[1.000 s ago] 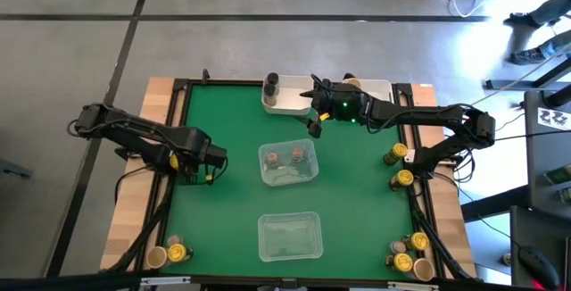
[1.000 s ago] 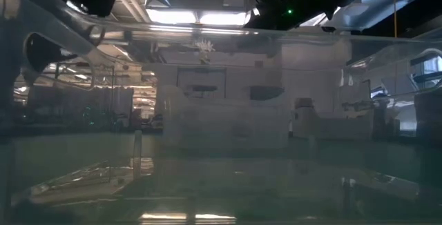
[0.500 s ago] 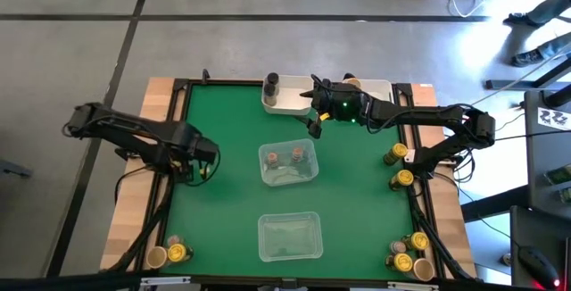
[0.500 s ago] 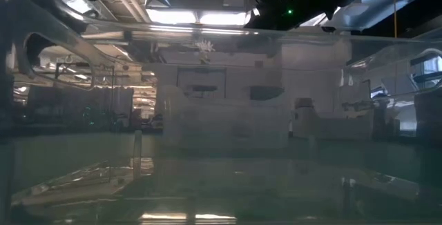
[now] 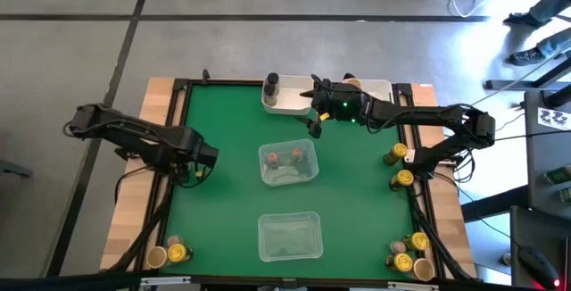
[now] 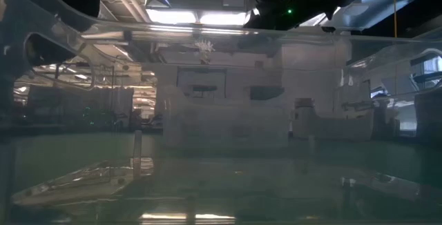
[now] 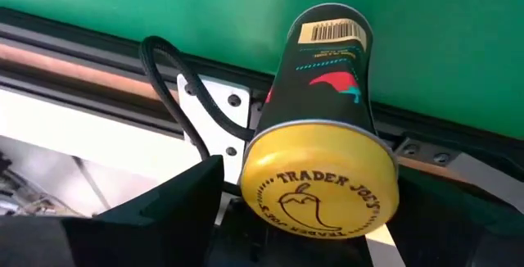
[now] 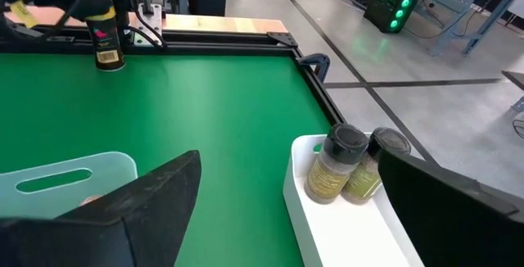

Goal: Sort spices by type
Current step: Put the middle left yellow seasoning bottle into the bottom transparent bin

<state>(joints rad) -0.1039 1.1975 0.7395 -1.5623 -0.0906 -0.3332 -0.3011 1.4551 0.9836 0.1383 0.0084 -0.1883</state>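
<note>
Left gripper at table's 9 o'clock edge, jaws around a yellow-lidded jar; grip or release unclear. Jar axis runs straight out from wrist. Clear tray at 3 o'clock from it, path unobstructed. Right gripper open near white bin.

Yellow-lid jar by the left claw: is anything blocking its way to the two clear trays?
Nothing visible does. Only bare green mat lies between the yellow-lid jar at the left claw and the middle clear tray or the near clear tray.
</note>
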